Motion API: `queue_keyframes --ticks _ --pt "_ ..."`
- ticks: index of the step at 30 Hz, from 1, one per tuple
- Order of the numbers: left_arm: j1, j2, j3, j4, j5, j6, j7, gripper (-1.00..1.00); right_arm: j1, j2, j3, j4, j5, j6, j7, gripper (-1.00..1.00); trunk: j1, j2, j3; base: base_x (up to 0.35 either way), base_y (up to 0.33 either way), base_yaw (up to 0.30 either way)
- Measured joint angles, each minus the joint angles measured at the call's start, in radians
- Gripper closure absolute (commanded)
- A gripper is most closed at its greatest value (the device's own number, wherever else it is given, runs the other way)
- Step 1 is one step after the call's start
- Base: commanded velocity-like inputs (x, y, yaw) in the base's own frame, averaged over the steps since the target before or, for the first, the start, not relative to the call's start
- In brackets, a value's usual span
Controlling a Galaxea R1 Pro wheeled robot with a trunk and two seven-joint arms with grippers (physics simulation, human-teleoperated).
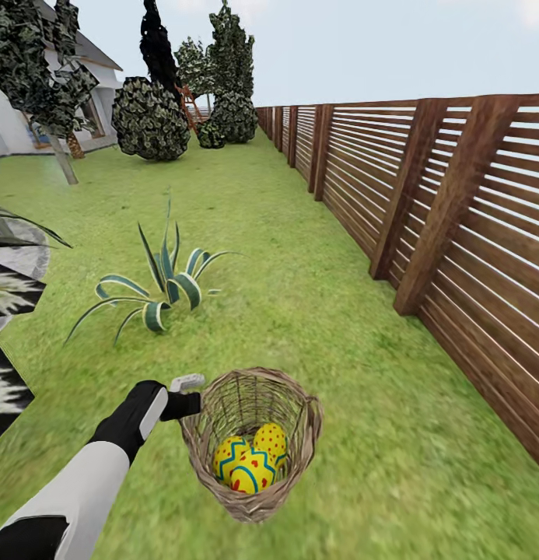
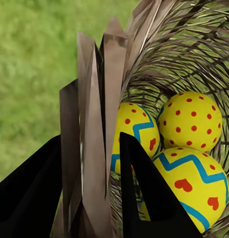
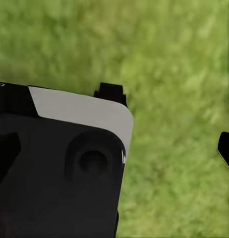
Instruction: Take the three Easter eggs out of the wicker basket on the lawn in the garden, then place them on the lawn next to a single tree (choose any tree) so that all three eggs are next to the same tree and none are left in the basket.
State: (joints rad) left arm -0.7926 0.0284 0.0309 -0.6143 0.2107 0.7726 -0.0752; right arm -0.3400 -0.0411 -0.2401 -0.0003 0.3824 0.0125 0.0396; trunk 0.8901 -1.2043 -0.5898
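Right now the left gripper (image 1: 193,404) is clamping the rim of the wicker basket (image 1: 300,459); in the left wrist view its two black fingers (image 2: 144,198) are sitting on either side of the woven wall (image 2: 97,148), one outside and one inside. The basket is held up off the lawn (image 1: 316,311), near the wooden fence (image 1: 456,233). All three yellow eggs (image 1: 252,459) are lying together in its bottom, touching one another: one with red dots (image 2: 190,120), one with a blue zigzag and red hearts (image 2: 194,183), one partly hidden behind the wall (image 2: 137,131). A spiky striped plant (image 1: 168,288) is growing just beyond the basket. The right gripper (image 3: 169,129) is hanging over bare grass with its fingertips well apart, holding nothing. A pale-trunked tree (image 1: 63,159) is standing far off by the house (image 1: 20,117).
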Motion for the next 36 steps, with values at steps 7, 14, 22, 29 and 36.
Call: queue_keyframes --ticks 7,14,22,29,36 --pt "0.0 0.015 0.0 0.0 0.005 0.0 -0.001 1.0 0.0 0.0 0.0 0.0 0.0 0.0 0.0 -1.0 0.0 0.0 0.0 0.328 0.0 0.0" --pt "0.0 0.015 -0.002 0.0 0.001 -0.001 0.0 1.0 0.0 -0.001 0.0 -0.001 0.0 0.0 0.0 -1.0 0.001 0.0 0.0 0.133 0.0 0.0" --pt "0.0 0.015 -0.002 -0.001 -0.005 -0.002 0.0 1.0 0.0 -0.006 0.0 0.0 0.011 0.0 0.0 -1.0 0.001 0.0 0.0 0.0 0.0 0.0" --pt "0.0 0.015 -0.001 0.0 -0.006 -0.002 0.0 1.0 0.006 -0.002 0.0 0.001 0.004 -0.036 0.0 -1.0 0.001 0.0 0.004 0.0 0.0 -0.095" --pt "0.0 0.015 -0.001 -0.001 -0.005 -0.002 0.0 1.0 0.014 -0.001 0.0 0.001 0.002 -0.08 0.0 -1.0 0.001 0.0 0.014 0.0 0.0 -0.143"
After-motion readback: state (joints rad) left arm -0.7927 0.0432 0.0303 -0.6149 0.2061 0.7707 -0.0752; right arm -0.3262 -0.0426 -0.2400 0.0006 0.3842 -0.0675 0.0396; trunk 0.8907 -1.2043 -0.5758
